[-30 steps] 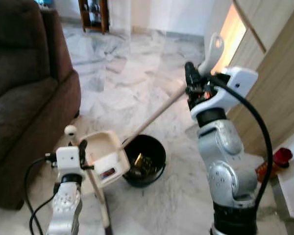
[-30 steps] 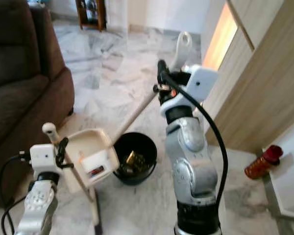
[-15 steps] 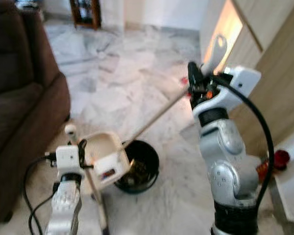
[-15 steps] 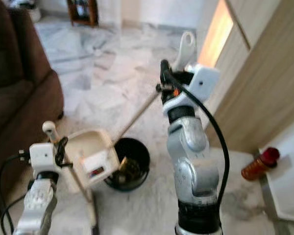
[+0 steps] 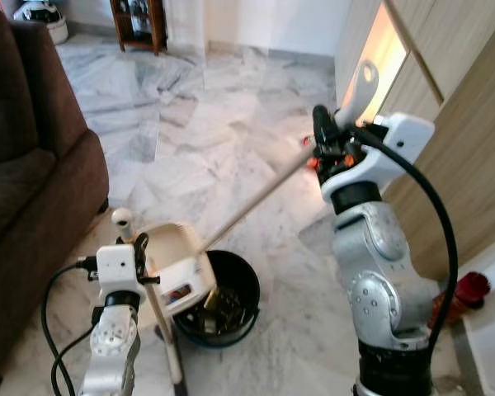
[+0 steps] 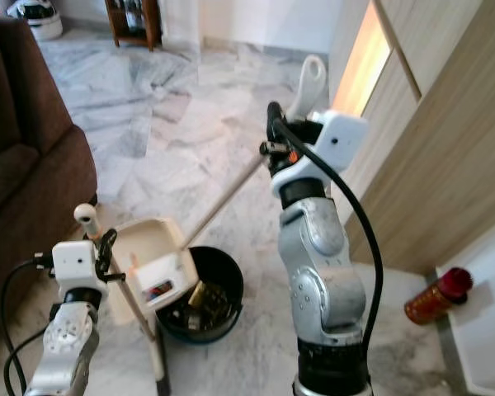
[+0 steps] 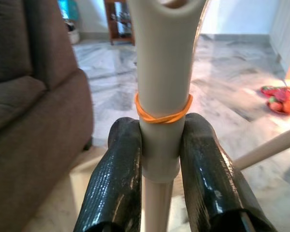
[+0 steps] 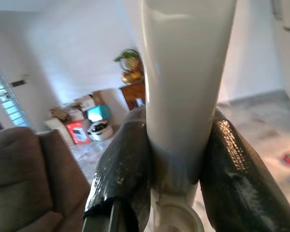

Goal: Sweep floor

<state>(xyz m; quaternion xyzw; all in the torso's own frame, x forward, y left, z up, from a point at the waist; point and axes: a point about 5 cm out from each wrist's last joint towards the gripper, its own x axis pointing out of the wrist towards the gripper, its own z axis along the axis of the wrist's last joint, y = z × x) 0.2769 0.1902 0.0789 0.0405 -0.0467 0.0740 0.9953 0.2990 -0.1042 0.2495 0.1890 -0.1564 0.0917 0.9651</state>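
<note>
Both end effectors are clamped on cleaning tools: the left end effector (image 7: 162,164) pinches the cream broom handle (image 7: 163,72), which wears an orange rubber band (image 7: 163,111), and the right end effector (image 8: 176,159) squeezes the pale dustpan handle (image 8: 183,82) near its looped top. A cream dustpan (image 5: 177,264) tilts over the rim of a black bucket (image 5: 231,318) at about 7 o'clock in the head view; the bucket holds a jumble of debris. A long dustpan handle (image 5: 256,202) slants from the bucket's edge up toward 1 o'clock.

White-grey veined marble floor (image 5: 198,124) spreads across the room. A dark brown sofa (image 5: 25,198) fills the 9 o'clock side, wood-grain cabinet panels (image 5: 470,124) stand at 3 o'clock, a red bottle (image 6: 436,297) stands at 4 o'clock, and a small wooden stand (image 5: 136,25) sits at 11 o'clock.

The right arm (image 5: 379,272) rises upright, wrist bent toward the stick; the left arm (image 5: 111,346) reaches up from 7 o'clock.
</note>
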